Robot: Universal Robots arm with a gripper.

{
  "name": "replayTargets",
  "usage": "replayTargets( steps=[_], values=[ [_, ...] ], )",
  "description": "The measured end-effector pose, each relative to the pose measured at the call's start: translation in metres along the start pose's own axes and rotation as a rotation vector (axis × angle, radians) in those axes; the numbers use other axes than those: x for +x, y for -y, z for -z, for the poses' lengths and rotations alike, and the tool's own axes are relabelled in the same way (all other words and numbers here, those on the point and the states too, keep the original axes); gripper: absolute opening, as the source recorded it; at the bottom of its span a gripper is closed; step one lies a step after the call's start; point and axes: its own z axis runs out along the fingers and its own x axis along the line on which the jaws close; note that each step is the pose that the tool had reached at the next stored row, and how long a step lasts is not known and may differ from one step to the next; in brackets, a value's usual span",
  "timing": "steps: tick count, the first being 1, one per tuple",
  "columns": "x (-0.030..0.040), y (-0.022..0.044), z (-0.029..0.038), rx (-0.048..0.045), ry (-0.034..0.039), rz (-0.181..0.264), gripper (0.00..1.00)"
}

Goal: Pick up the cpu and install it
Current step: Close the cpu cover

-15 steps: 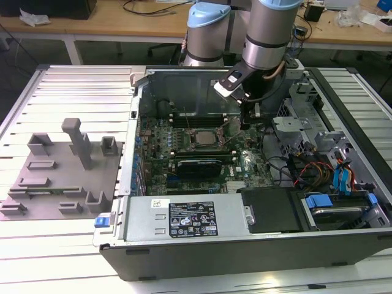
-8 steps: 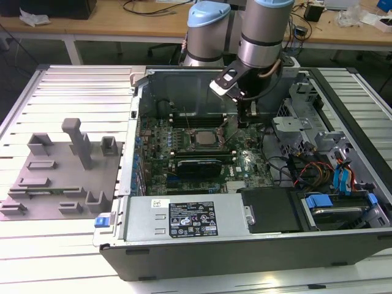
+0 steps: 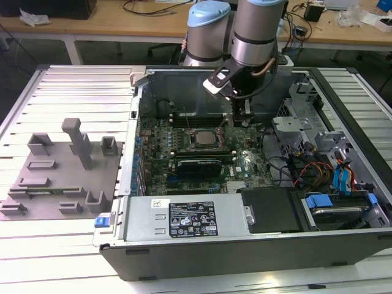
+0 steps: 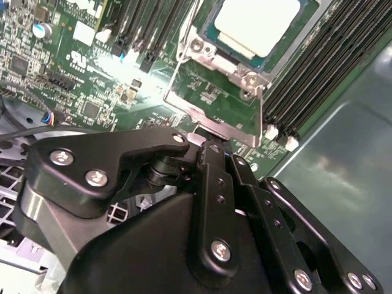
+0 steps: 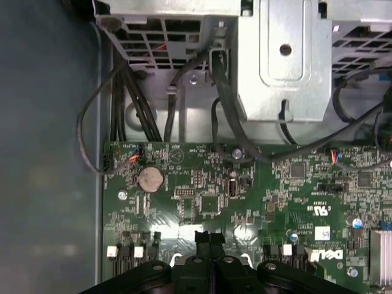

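Note:
The cpu (image 3: 202,138), a small square chip with a pale silver top, lies flat in the motherboard socket inside the open computer case. In the second wrist view the cpu (image 4: 257,23) sits within the metal socket frame (image 4: 215,98). My gripper (image 3: 240,122) hangs over the board just to the exterior view's right of the socket. Its black fingers meet in both wrist views, at the gripper (image 4: 205,142) by the frame's edge and at the gripper (image 5: 209,236) above the green board. The gripper is shut, with nothing visible between the fingers.
A grey fixture plate (image 3: 55,177) with upright posts lies at the exterior view's left of the case. A labelled silver box (image 3: 184,220) fills the case's near side. A metal drive cage (image 5: 285,67), loose cables (image 5: 226,122) and memory slots (image 4: 318,67) crowd the socket's surroundings.

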Motion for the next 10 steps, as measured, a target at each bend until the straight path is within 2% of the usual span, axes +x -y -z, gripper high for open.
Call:
replayTargets(
  steps=[6,9,10],
  values=[
    [0.0004,0.0067,0.0002,-0.0008,0.0001,-0.004,0.11],
    [0.0004,0.0123,0.0003,-0.0019,0.0001,-0.005,0.11],
    [0.0005,0.0217,0.0005,-0.0039,0.0001,-0.007,0.11]
  ],
)
